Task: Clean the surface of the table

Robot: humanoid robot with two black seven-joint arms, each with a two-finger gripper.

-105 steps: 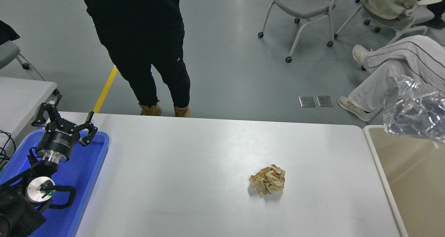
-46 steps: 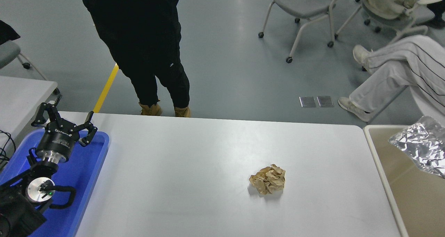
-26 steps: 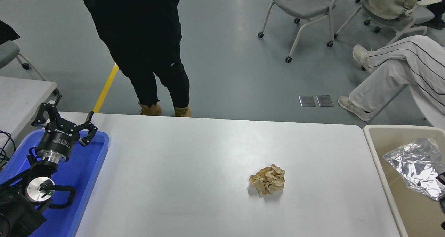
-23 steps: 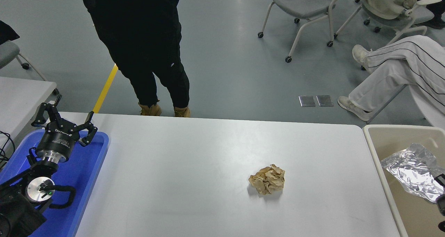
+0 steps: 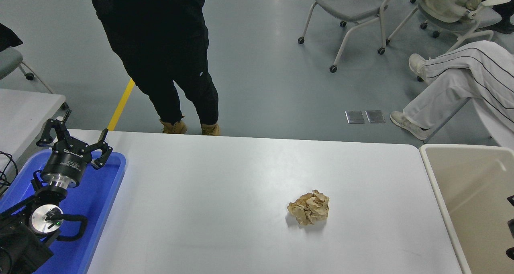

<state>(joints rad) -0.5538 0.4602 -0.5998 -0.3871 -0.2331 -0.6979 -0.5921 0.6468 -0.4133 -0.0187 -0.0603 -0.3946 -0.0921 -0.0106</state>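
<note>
Next, the crumpled brown paper ball [image 5: 309, 213] on the tabletop [image 5: 225, 185]: it crushes easily, so pinch gently. My right claw's state I can't tell; left claw [image 5: 74, 142] is parked open.

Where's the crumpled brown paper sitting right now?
In the head view, the crumpled brown paper lies on the table surface, right of centre toward the near edge, nearer the beige bin than the blue tray.

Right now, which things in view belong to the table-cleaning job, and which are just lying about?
Part of the job:
- table surface
- crumpled brown paper lying on it
- beige bin at the table's right end

Just around:
- blue tray under the parked left claw, which is open
- standing person
- seated person
- chairs
</note>
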